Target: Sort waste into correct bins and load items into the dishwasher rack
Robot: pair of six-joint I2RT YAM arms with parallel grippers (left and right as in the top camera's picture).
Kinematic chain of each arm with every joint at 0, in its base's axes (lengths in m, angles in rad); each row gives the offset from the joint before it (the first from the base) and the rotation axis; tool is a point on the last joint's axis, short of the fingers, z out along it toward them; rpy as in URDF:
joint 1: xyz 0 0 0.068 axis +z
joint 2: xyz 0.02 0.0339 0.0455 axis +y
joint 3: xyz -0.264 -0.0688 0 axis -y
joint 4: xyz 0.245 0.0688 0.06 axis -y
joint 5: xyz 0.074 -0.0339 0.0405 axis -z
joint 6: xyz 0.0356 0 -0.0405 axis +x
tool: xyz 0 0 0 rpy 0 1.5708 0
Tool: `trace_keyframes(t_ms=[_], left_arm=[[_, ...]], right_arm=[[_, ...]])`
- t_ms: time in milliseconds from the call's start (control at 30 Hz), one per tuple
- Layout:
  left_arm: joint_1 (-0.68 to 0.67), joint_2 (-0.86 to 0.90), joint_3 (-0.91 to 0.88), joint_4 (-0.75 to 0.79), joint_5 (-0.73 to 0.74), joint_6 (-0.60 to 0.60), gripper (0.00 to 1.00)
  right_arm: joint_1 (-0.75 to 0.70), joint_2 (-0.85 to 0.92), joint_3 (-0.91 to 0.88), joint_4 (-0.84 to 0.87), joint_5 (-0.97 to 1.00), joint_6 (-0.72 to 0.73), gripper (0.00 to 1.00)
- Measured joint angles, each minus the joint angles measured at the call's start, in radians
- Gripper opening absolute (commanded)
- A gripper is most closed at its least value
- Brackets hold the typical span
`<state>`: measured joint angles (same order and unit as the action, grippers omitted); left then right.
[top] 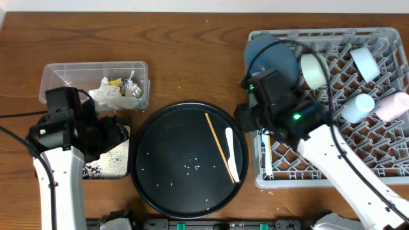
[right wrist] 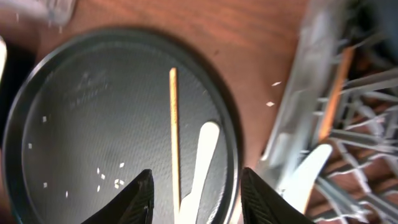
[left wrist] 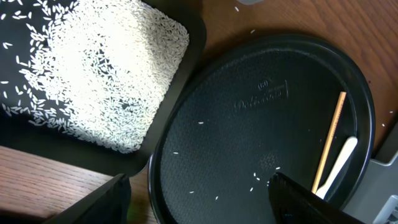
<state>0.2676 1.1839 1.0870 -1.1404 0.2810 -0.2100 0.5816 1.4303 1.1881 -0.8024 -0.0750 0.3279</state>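
Observation:
The round black tray [top: 160, 185] holds a wooden chopstick [top: 217, 144], a white plastic utensil [top: 231, 163] and a few rice grains [top: 192, 168]. My right gripper [top: 246, 118] hovers between that tray's right rim and the dishwasher rack [top: 383, 169]. In the right wrist view it [right wrist: 196, 193] is open and empty above the chopstick [right wrist: 173, 124] and utensil [right wrist: 202, 152]. My left gripper [left wrist: 199, 199] is open and empty over the gap between the shallow black bin [left wrist: 18, 134], spread with rice [left wrist: 106, 68], and the round tray [left wrist: 267, 124].
The clear tub [top: 54, 73] at the back left holds tissue [top: 105, 94] and wrappers [top: 131, 88]. In the rack stand a dark-blue plate [top: 271, 54], white cups [top: 313, 70] and a pink cup [top: 391, 107]. A chopstick [right wrist: 333, 93] and white utensil [right wrist: 308, 171] lie at its left edge.

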Motion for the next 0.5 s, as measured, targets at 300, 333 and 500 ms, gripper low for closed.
trace_keyframes(t_ms=[300, 333, 500], left_arm=[[0.000, 0.000, 0.000, 0.000, 0.000, 0.000, 0.72], [0.000, 0.000, 0.000, 0.000, 0.000, 0.000, 0.72], [0.000, 0.000, 0.000, 0.000, 0.000, 0.000, 0.72]], right_arm=[[0.120, 0.256, 0.000, 0.028, -0.005, 0.001, 0.40], [0.131, 0.288, 0.000, 0.038, -0.005, 0.002, 0.40], [0.163, 0.422, 0.000, 0.087, -0.005, 0.002, 0.39]])
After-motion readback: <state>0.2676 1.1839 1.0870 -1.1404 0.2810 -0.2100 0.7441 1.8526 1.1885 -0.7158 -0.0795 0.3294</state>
